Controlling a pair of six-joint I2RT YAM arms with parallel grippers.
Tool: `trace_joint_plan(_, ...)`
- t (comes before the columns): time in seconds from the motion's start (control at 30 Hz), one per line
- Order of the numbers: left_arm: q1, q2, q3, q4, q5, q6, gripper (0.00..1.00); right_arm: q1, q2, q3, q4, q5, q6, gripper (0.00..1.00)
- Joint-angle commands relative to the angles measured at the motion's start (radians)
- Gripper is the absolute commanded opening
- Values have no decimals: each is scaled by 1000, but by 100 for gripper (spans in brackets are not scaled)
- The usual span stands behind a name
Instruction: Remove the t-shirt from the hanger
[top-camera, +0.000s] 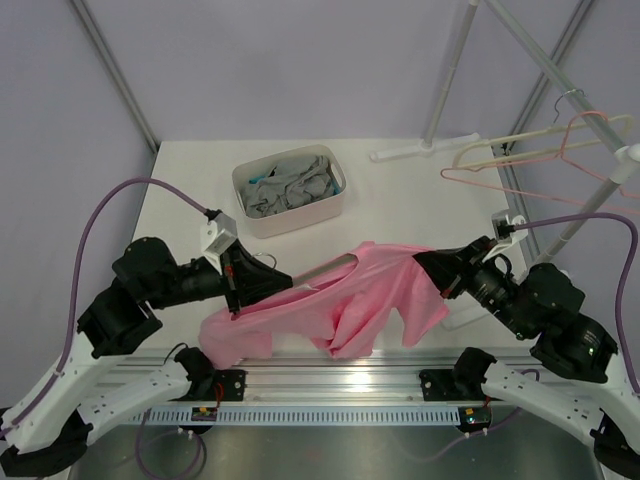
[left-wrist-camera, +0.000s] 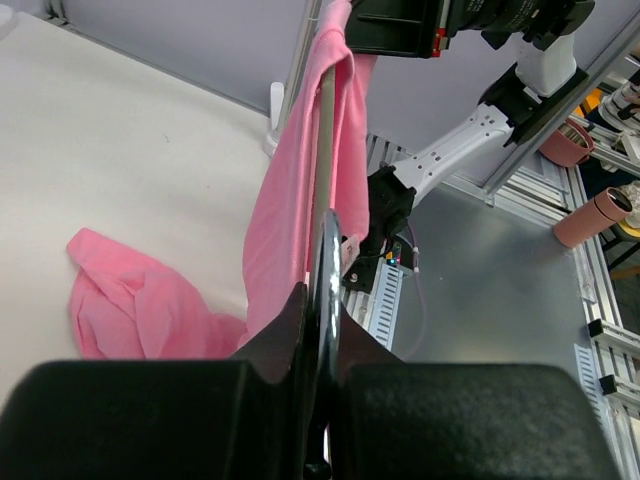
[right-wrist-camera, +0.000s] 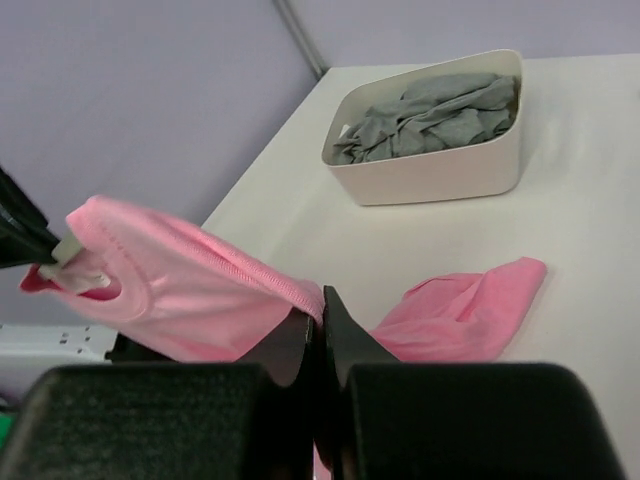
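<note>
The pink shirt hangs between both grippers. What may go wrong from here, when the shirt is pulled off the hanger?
1. The right gripper pinches only a thin edge of the t-shirt. Under a pull, the fabric may slip out.
2. The t-shirt is draped over the hanger, which the left gripper clamps on its bar. If the fabric snags, the pull might twist the hanger or drag it out of that grip.

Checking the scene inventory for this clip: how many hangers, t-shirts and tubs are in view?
Hangers: 3 (dark hanger inside the shirt, cream hanger, pink wire hanger)
T-shirts: 1 (pink t-shirt)
Tubs: 1 (white tub, holding grey clothes)
Total: 5
</note>
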Motion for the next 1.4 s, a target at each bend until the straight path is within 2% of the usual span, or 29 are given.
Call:
trace_joint_plan(0.0,2,-49,5,-18,-44,16,0,-1,34,55,58,249,32,0)
trace_joint_plan(0.23,2,-66,26,-55,-20,32,0,0,173,156,92,361,5,0)
trace_joint_plan(0.37,2,-104,49,-66,-52,38,0,-1,253,216,39,427,6,0)
trace_joint_plan(0.43,2,-112,76,-110,-116,45,0,-1,270,231,23,461,20,0)
trace_joint_plan(0.53,2,-119,129,-192,-182,61,0,-1,269,205,26,435,58,0)
trace_joint_plan(0.73,2,-191,130,-132,-196,13,0,-1,301,170,39,367,104,0)
trace_joint_plan(0.9,2,-257,78,1,-213,-22,0,-1,305,81,137,243,117,0)
trace_joint_plan(1.1,2,-268,43,112,-250,-37,0,-1,379,114,152,125,48,0)
trace_joint_plan(1.17,1,-286,3,207,-303,-36,0,-1,416,121,181,65,20,0)
trace_joint_plan(1.23,2,-334,-90,392,-331,-62,0,0,454,127,198,-16,-8,0)
trace_joint_plan(1.37,2,-322,-153,638,-307,-112,0,-1,511,144,214,-146,-17,0)
